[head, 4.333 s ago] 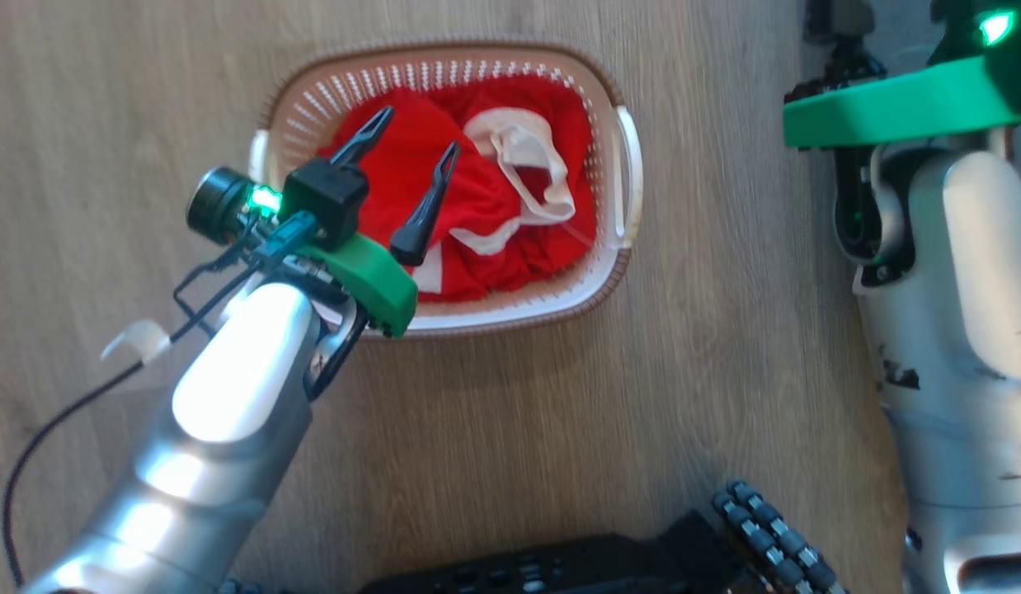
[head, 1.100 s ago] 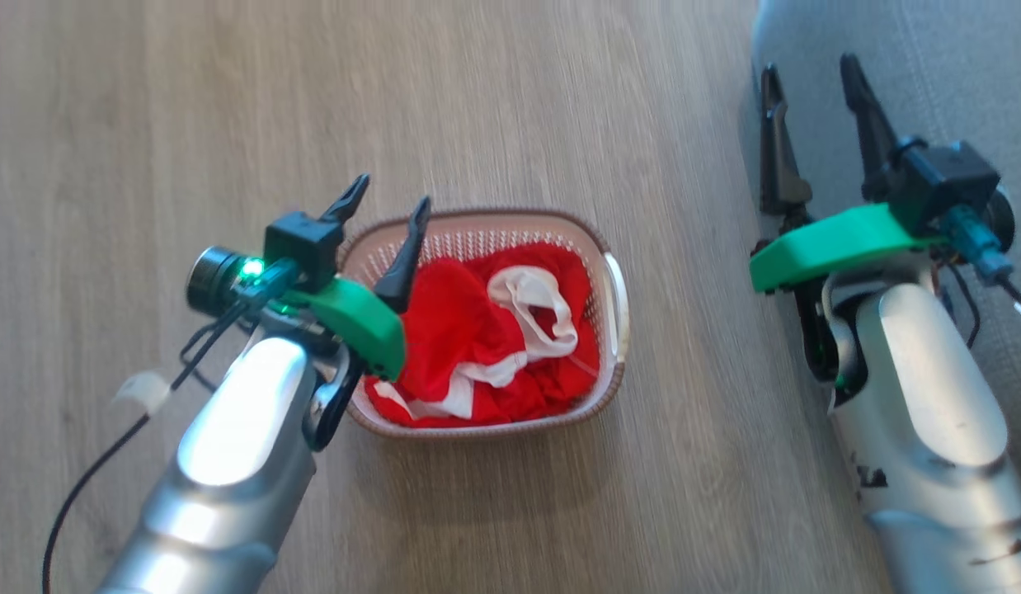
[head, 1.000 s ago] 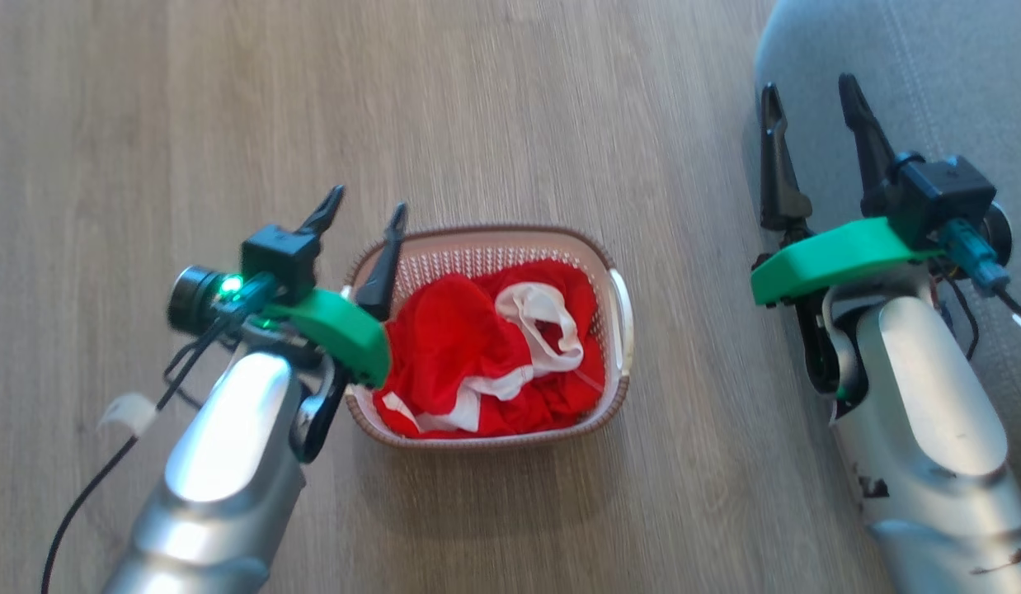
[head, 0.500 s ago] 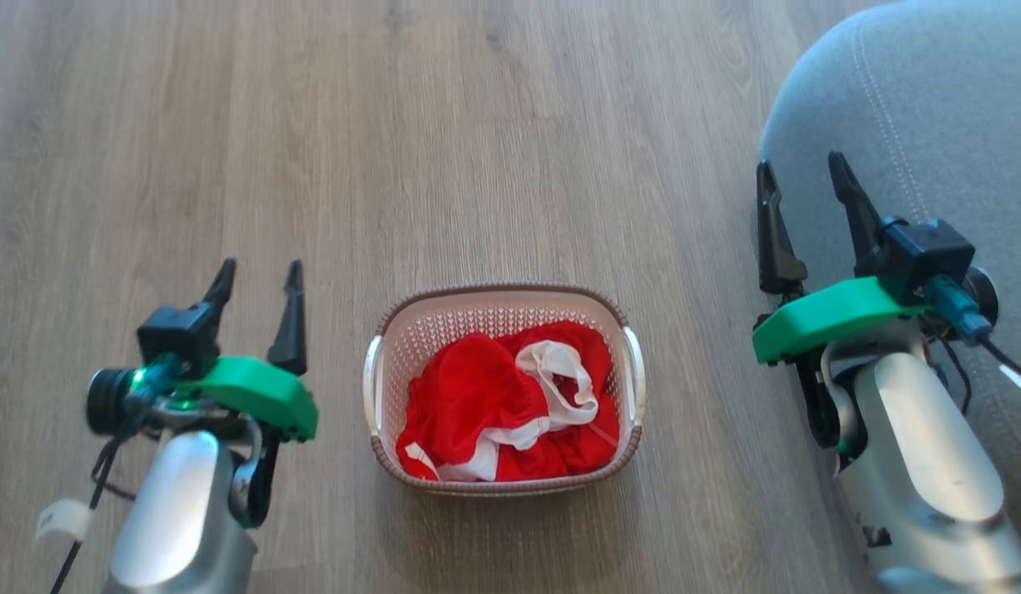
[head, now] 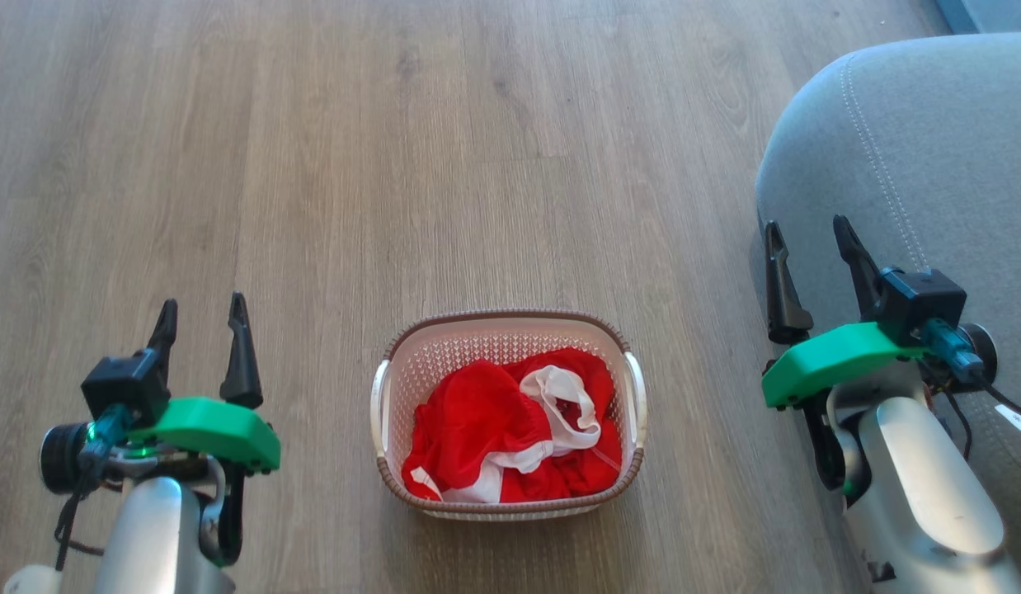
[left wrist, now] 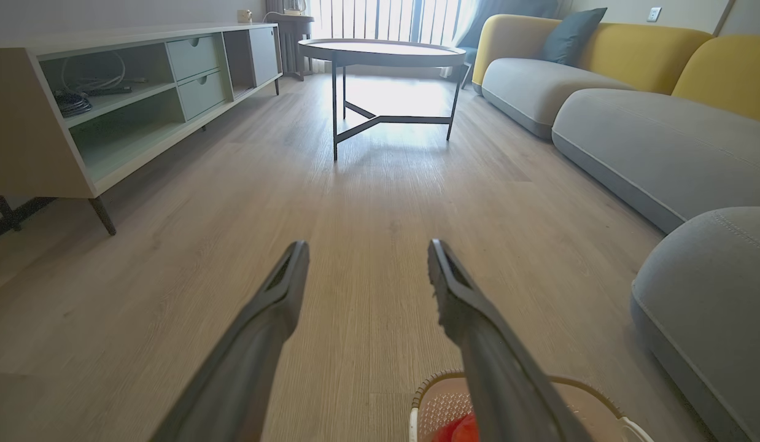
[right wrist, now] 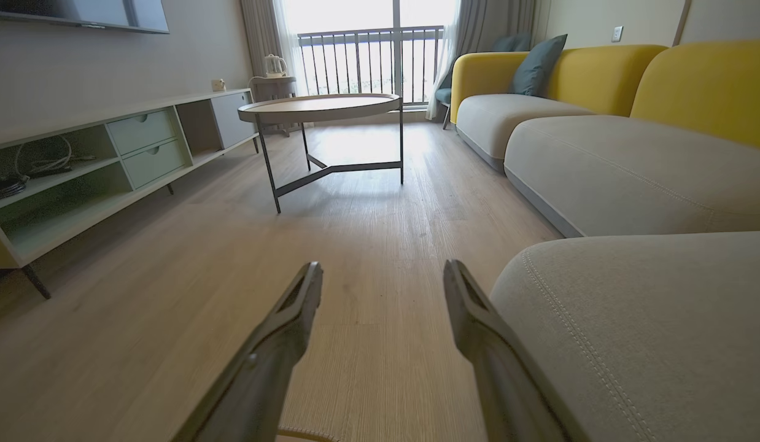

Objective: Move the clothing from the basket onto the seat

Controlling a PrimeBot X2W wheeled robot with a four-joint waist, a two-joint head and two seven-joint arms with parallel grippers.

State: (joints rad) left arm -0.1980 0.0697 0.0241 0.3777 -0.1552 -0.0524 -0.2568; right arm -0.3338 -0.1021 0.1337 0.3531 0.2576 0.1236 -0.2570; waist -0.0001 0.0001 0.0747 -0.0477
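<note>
Both our left gripper [head: 203, 304] and right gripper [head: 806, 224] stand wide open and empty, with the clothing [head: 477, 417] heaped in the basket [head: 510, 316] between them (the seat [head: 931, 140] lies at our right). Pinching only the loose white band [head: 573, 404] could leave a garment behind or drag the basket along.

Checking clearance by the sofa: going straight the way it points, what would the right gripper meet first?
Likely nothing close: ahead of the open right gripper lies bare floor, the round table far beyond. The grey seat runs close beside one finger and might be grazed; depth is unclear.
</note>
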